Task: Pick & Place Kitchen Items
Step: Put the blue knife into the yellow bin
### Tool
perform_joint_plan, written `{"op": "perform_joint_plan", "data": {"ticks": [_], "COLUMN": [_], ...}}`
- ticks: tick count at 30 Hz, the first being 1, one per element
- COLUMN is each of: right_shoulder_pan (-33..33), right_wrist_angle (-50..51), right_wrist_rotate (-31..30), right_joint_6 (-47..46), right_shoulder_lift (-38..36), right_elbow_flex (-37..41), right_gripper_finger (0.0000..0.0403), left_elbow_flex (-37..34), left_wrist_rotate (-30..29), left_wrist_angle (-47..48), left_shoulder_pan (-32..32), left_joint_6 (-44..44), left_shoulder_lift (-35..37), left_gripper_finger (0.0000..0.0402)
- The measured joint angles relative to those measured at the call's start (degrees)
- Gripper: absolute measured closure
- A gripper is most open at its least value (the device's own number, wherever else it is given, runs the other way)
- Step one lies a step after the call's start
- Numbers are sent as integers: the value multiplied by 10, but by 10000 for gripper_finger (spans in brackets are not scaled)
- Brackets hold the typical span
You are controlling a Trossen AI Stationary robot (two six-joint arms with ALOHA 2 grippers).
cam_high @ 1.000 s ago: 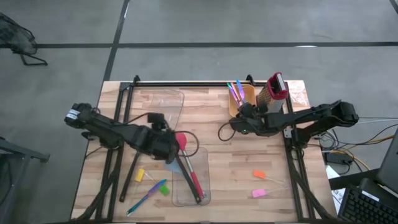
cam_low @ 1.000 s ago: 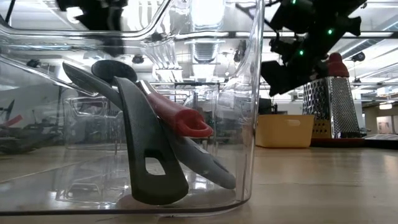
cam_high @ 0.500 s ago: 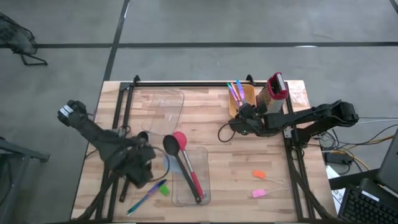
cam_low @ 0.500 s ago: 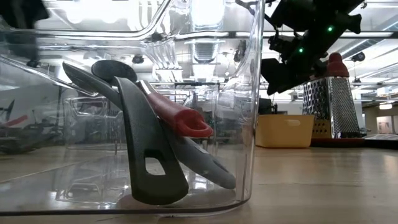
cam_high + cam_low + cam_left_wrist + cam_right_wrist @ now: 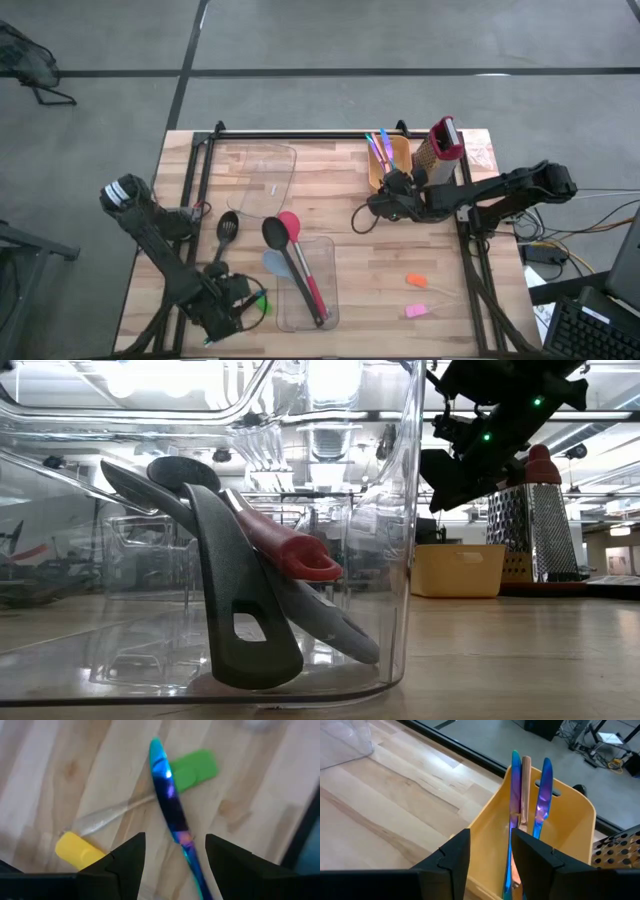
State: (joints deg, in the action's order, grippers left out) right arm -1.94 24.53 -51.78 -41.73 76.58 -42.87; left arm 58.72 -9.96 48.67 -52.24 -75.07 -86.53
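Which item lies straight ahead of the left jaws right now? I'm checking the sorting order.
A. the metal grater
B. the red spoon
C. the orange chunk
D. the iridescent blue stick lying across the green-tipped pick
D: the left wrist view shows the iridescent blue stick lying across the green-tipped pick, running between the open jaws of the left gripper, with a yellow chunk beside them.

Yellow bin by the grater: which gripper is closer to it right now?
Right. The right gripper is right at the yellow bin, over its near edge; the left gripper is across the table, over the blue stick.
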Motion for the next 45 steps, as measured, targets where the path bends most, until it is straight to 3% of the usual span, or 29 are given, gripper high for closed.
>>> {"op": "perform_joint_plan", "data": {"ticks": [12,39,45], "right_shoulder_pan": [-16,-21,-20], "right_wrist_angle": [-1,-12,-13], "right_wrist_rotate": [0,-5,-7], "right_joint_6": [-16,-7,-6], "right_shoulder_lift": [1,1,1], "right_elbow_flex": [0,0,0], "right_gripper_finger": [291,350,344], "left_elbow_flex": [1,-9,-11], "left_wrist_rotate": [32,46,45], "left_wrist_angle": [-17,-86,-83], "left_shoulder_pan": [-21,-44,-44], "left_joint_6": [-31,-46,-39], "left_shoulder_lift": [-91,-128,-127], "left_gripper_finger": [189,189,229]}}
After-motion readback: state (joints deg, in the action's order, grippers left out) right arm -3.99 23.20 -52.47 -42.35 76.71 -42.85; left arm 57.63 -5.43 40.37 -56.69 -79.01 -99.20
